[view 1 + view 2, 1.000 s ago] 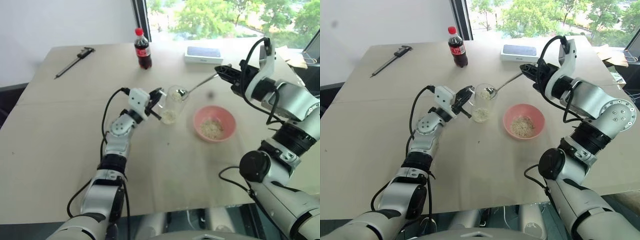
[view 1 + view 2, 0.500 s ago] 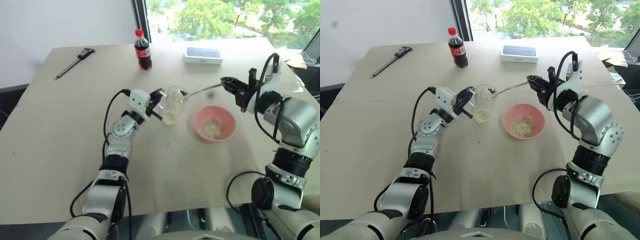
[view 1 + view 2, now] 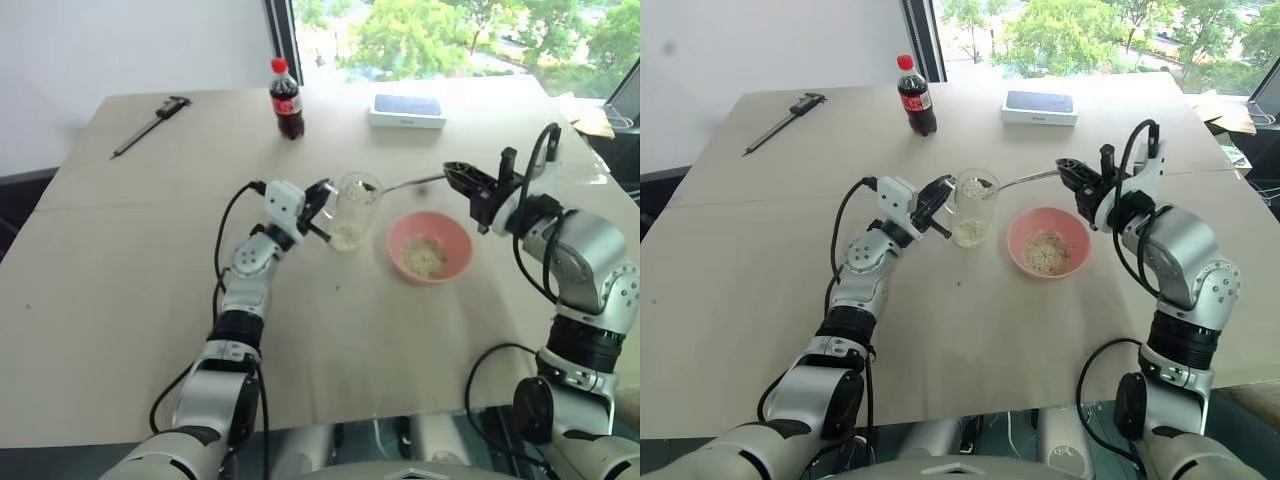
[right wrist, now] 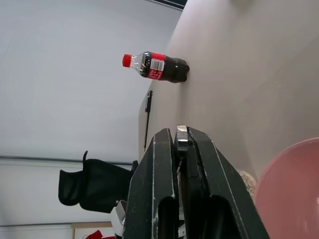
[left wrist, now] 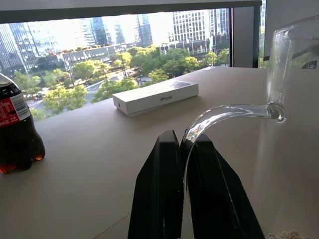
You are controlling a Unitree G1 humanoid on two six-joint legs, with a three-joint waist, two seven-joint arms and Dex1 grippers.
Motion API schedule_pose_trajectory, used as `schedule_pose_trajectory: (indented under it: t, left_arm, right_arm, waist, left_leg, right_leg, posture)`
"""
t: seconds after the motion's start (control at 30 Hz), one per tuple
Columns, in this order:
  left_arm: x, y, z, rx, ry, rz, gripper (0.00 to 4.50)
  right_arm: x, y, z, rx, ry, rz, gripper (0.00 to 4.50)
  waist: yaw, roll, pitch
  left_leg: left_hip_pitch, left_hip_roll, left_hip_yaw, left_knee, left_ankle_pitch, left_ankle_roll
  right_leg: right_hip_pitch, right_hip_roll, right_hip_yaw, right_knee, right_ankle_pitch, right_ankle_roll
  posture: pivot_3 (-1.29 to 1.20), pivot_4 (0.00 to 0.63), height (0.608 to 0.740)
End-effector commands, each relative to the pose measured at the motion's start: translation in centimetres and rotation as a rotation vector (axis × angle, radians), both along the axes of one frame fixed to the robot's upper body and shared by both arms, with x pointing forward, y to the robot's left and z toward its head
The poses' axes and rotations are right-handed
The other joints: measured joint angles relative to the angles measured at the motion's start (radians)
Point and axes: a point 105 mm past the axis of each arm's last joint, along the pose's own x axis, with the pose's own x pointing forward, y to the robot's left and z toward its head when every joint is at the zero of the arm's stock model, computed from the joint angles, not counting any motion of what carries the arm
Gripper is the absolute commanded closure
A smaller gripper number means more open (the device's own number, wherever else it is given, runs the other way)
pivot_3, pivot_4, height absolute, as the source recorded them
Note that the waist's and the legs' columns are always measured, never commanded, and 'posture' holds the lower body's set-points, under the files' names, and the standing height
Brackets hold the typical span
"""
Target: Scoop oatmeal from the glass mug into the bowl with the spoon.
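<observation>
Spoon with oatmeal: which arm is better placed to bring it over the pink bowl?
The right. Its gripper is shut on the spoon beside the bowl; the left gripper is shut on the glass mug handle.

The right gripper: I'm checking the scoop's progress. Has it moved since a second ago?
Yes. The right gripper, shut on the spoon, has dropped away from the white box towards the bowl.

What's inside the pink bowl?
A small heap of pale oatmeal lies in the middle of the pink bowl, with bare pink around it. The bowl's bottom under the heap is covered.
</observation>
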Motion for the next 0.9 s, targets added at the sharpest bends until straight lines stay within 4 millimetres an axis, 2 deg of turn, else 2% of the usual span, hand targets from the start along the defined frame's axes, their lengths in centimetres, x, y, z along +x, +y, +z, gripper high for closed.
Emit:
schedule_pose_trajectory:
  t: [0.03,0.47,0.63,0.9]
  left_arm:
    - [0.2,0.5,1.5,-0.038,-0.048,0.015,4.49]
    - [0.4,0.3,1.2,-0.027,-0.036,0.006,4.49]
    - [0.6,0.5,0.7,-0.016,-0.019,0.006,4.49]
    - [0.8,1.4,0.2,-0.005,-0.006,0.028,4.49]
  right_arm:
    - [-0.6,-0.7,1.0,0.012,-0.064,-0.019,4.5]
    - [-1.0,-2.9,1.9,0.08,-0.143,-0.065,4.5]
    - [-1.5,-5.2,1.2,0.041,-0.167,-0.08,4.5]
    - [-2.7,-7.0,0.2,0.01,-0.182,-0.103,4.5]
  waist:
    - [0.0,0.0,0.0]
    - [0.001,0.0,0.0]
    - [0.003,0.0,0.0]
    - [0.002,0.0,0.0]
  left_leg:
    - [0.0,0.0,0.0,0.0,0.0,0.0]
    - [0.0,0.0,0.0,0.0,0.0,0.0]
    - [0.0,0.0,0.0,0.0,0.0,0.001]
    - [0.002,0.001,0.003,0.0,-0.003,0.005]
  right_leg:
    - [0.0,0.0,0.0,0.0,0.0,0.0]
    - [0.0,0.0,0.0,0.0,0.0,0.0]
    - [0.0,0.0,0.0,-0.001,0.0,0.0]
    - [0.001,0.0,0.003,0.001,0.0,0.001]
  posture:
    - [0.0,0.15,0.74]
    - [0.0,0.15,0.74]
    - [0.0,0.15,0.74]
    - [0.0,0.15,0.74]
